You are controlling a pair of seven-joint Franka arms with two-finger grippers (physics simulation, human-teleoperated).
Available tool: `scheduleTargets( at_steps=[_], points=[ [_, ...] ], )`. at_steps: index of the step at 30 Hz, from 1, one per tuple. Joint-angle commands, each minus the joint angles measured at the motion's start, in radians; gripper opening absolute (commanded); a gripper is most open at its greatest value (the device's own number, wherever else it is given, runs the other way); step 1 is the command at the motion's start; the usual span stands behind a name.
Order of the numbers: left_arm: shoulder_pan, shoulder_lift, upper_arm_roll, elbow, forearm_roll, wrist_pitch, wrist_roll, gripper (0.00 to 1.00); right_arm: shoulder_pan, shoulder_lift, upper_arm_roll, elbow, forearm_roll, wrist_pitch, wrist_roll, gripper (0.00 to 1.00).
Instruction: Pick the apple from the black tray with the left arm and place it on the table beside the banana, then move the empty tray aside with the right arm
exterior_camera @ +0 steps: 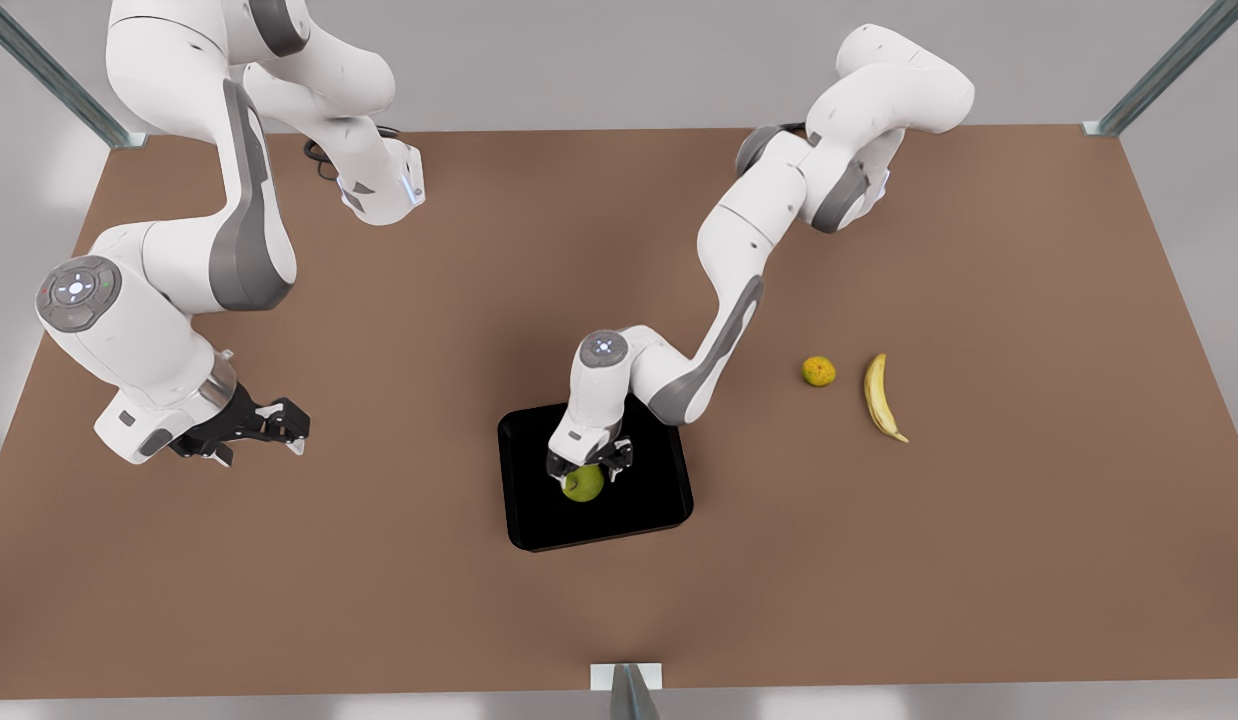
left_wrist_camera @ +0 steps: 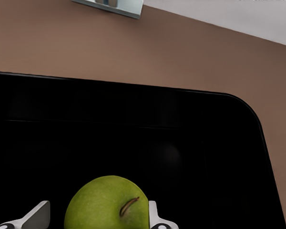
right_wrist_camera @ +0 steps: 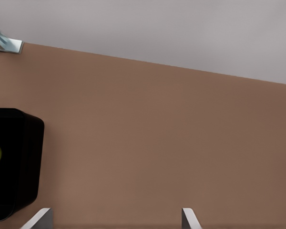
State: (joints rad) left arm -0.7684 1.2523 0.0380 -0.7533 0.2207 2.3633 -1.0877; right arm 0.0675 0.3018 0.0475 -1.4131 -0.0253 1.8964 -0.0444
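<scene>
1. Apple (exterior_camera: 584,484) is seen lying in the black tray (exterior_camera: 649,500), toward its near edge, so no part of the task is judged complete.
2. Left claw (exterior_camera: 590,466) is lowered over the apple; its fingers (left_wrist_camera: 155,214) are set either side of the fruit, one touching, the other with a gap, so no firm grip is judged.
3. Left arm is stretched low from the far side of the table (exterior_camera: 379,560).
4. Right claw (exterior_camera: 269,425) is held open, waiting well apart from the tray.
5. Placing beside the banana (exterior_camera: 881,397) and shifting the tray remain.
</scene>
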Motion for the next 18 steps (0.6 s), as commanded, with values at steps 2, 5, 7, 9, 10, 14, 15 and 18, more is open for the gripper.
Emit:
scheduleTargets(
  at_steps=[2, 5, 7, 9, 10, 14, 15, 18],
  points=[
    [-0.011, 0.006, 0.017, 0.002, 0.005, 0.040, -0.147, 1.00, 0.000, -0.001, 0.000, 0.000, 0.001, 0.000, -0.002, 1.00],
    [-0.014, 0.006, 0.017, 0.012, 0.005, 0.042, -0.169, 1.00, 0.000, -0.001, 0.000, 0.002, 0.001, 0.000, -0.002, 1.00],
    [-0.015, 0.025, 0.019, 0.012, 0.005, 0.057, -0.170, 1.00, 0.000, -0.001, 0.000, 0.002, 0.002, 0.000, -0.002, 1.00],
    [-0.028, 0.036, 0.039, 0.012, 0.005, 0.079, -0.190, 1.00, 0.000, -0.001, 0.000, 0.002, 0.001, 0.000, -0.002, 1.00],
    [-0.028, 0.036, 0.039, 0.012, 0.005, 0.079, -0.190, 1.00, 0.000, -0.001, 0.000, 0.002, 0.002, 0.000, -0.002, 1.00],
    [-0.032, 0.056, 0.054, 0.011, 0.005, 0.093, -0.189, 1.00, -0.001, -0.001, 0.000, 0.000, 0.002, 0.000, -0.002, 1.00],
    [-0.032, 0.059, 0.054, 0.011, 0.005, 0.100, -0.189, 1.00, 0.000, -0.001, 0.000, 0.000, 0.002, 0.000, -0.002, 1.00],
    [-0.032, 0.061, 0.054, 0.011, 0.005, 0.100, -0.189, 1.00, -0.001, -0.001, 0.000, 0.002, 0.002, 0.000, -0.002, 1.00]
  ],
)
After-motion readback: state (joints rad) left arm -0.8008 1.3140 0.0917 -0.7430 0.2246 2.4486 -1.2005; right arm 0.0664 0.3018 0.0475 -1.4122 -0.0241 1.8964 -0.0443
